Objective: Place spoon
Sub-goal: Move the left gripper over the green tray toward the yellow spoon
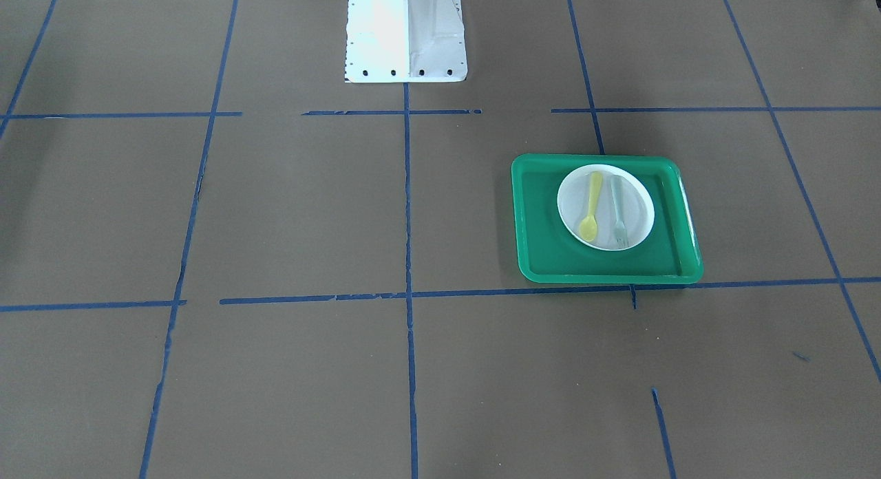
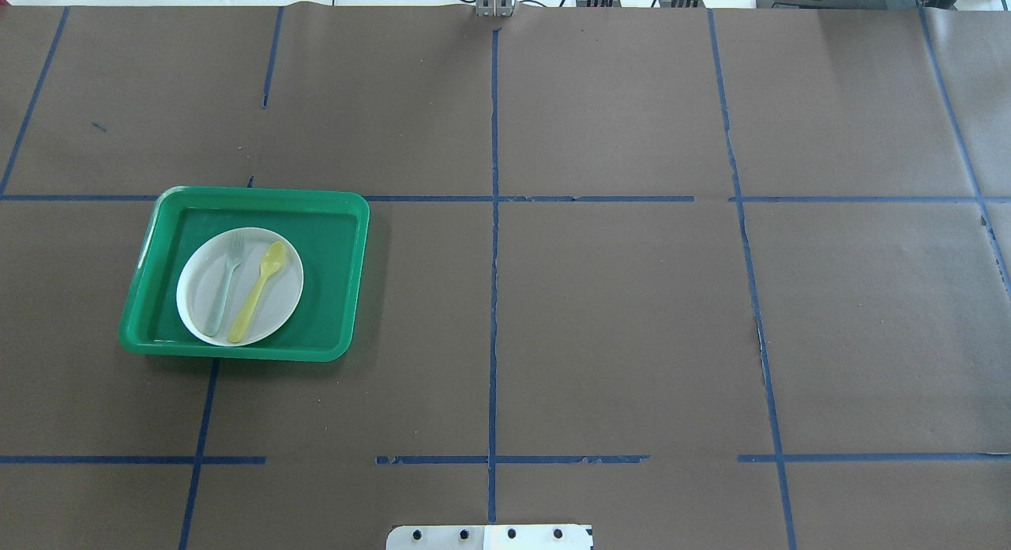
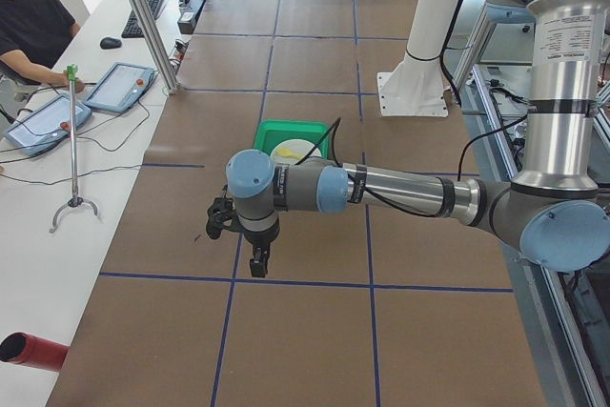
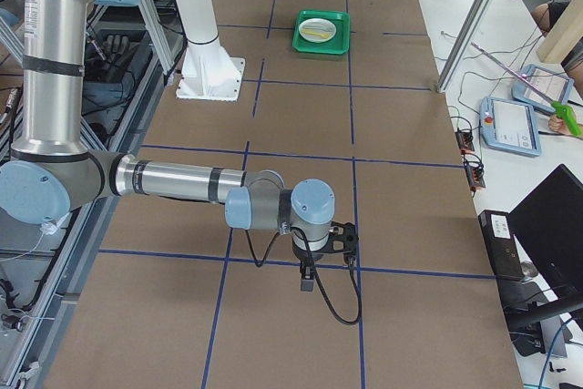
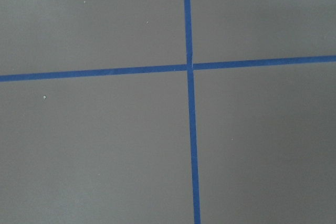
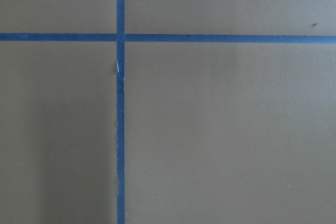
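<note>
The pale-yellow spoon (image 1: pixel 590 207) lies on a white plate (image 1: pixel 571 204) beside a grey-translucent fork (image 1: pixel 617 210), inside a green tray (image 1: pixel 537 217). In the overhead view the spoon (image 2: pixel 257 291) lies right of the fork (image 2: pixel 225 285) on the plate (image 2: pixel 197 289) in the tray (image 2: pixel 332 250) at the left. My left gripper (image 3: pixel 255 259) hangs above the bare table, well short of the tray (image 3: pixel 295 129). My right gripper (image 4: pixel 308 280) hangs over the table far from the tray (image 4: pixel 321 32). I cannot tell whether either is open or shut. Both wrist views show only brown table with blue tape.
The robot's white base (image 1: pixel 406 35) stands at the table's robot-side edge. Blue tape lines grid the brown table. Operators sit at side desks with tablets (image 3: pixel 124 86) beyond aluminium posts (image 3: pixel 143 16).
</note>
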